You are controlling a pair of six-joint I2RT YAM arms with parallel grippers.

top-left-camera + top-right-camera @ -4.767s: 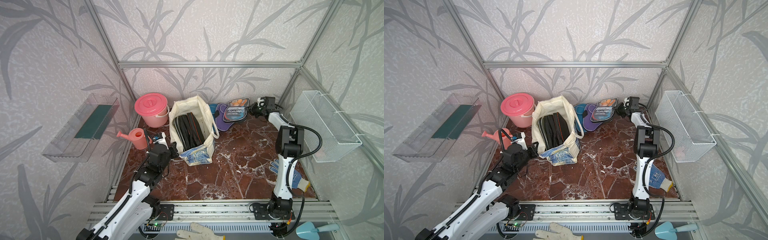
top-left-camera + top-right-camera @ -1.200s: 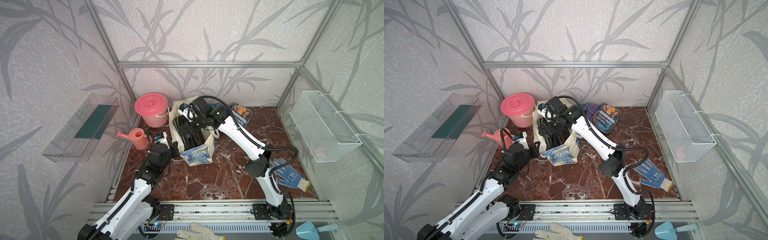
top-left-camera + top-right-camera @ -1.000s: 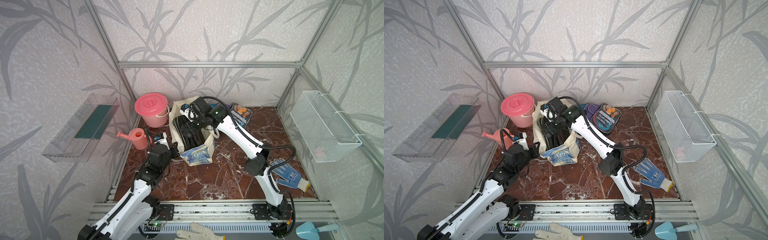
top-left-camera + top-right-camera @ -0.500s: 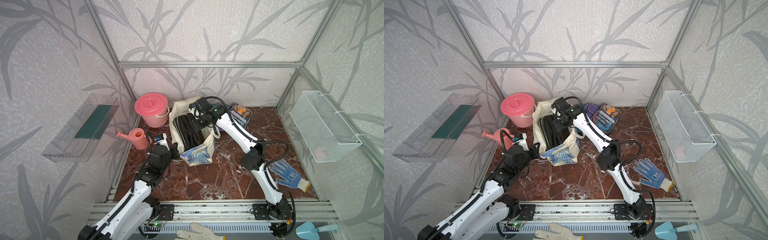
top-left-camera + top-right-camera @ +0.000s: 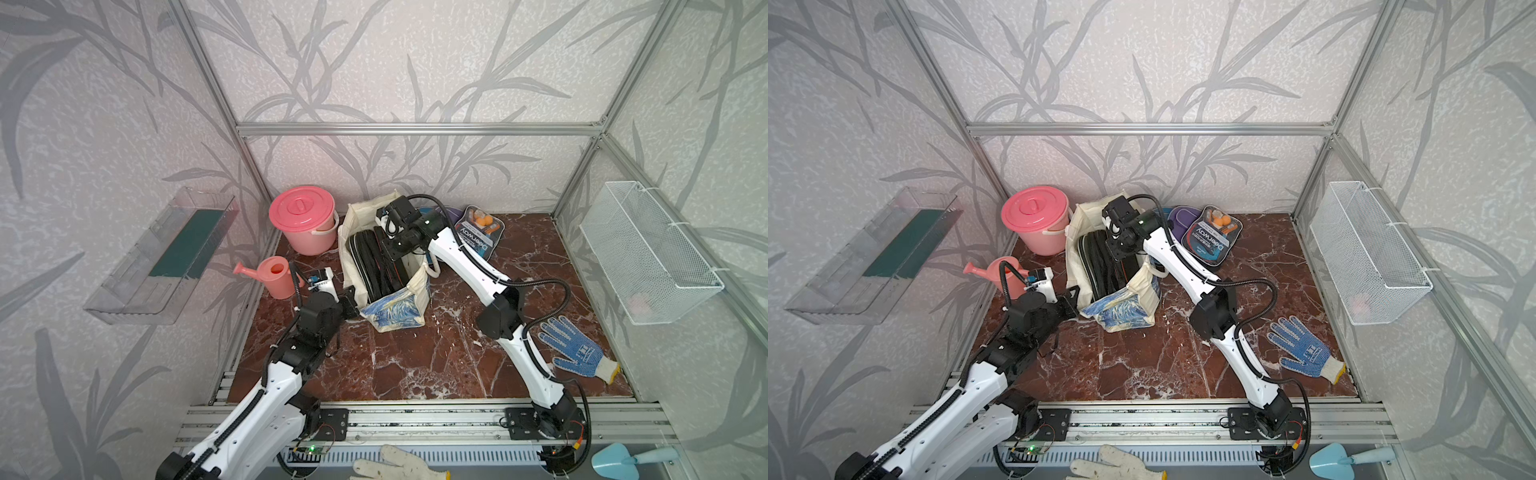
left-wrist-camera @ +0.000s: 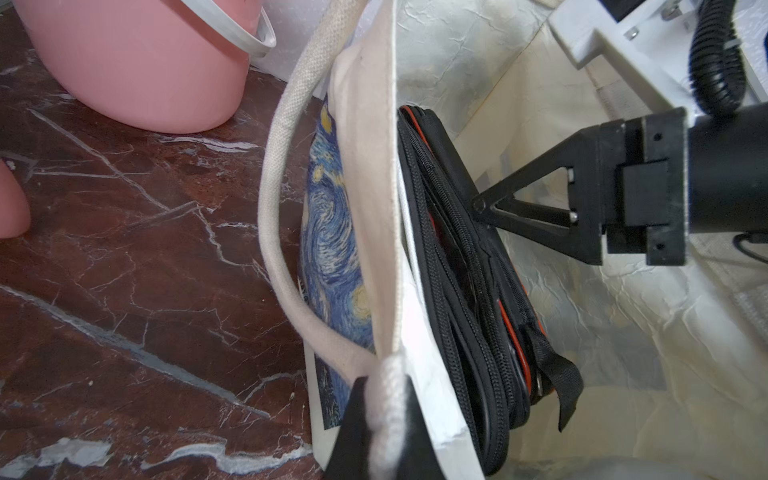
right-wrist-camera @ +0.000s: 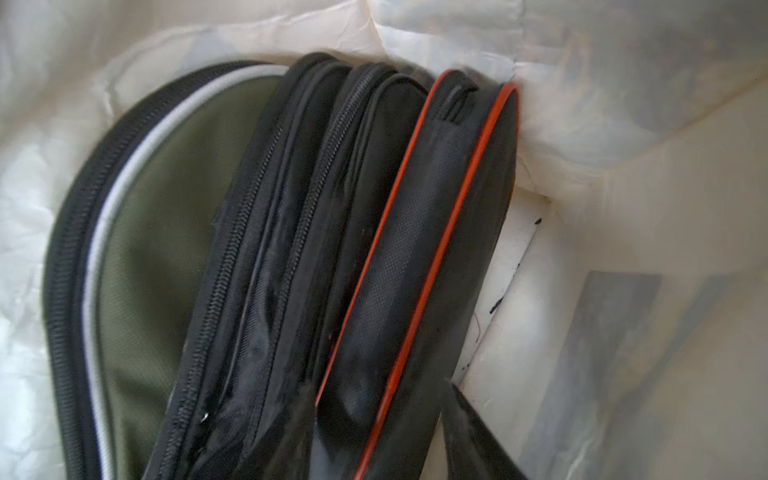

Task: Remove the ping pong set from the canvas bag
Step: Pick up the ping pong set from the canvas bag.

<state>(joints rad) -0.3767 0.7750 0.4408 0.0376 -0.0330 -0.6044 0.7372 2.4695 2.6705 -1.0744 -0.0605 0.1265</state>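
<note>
Cases in bag: four on edge in the canvas bag (image 5: 395, 305): one olive case (image 7: 158, 249), two black cases (image 7: 266, 270), one red-piped case (image 7: 415, 270) outermost.
Cases outside: three flat by the back wall, beside the bag: navy case (image 5: 1210, 239) with orange balls, purple case (image 5: 1183, 216), blue case.
Left gripper (image 6: 382, 419): pinched tight on bag rim.
Right gripper (image 7: 384, 428): inside bag, fingers (image 7: 473, 432) astride red-piped case; clamped or not, cannot tell.
Around: one pink bucket (image 5: 301, 216) just beside bag, one watering can (image 5: 270, 276), blue glove (image 5: 575, 353), white glove (image 5: 399, 467).

The right gripper (image 7: 380, 415) has swung from the back corner over to the bag (image 5: 395, 309), dipped inside it, and opened its jaws astride the red-edged case (image 7: 415, 257).
</note>
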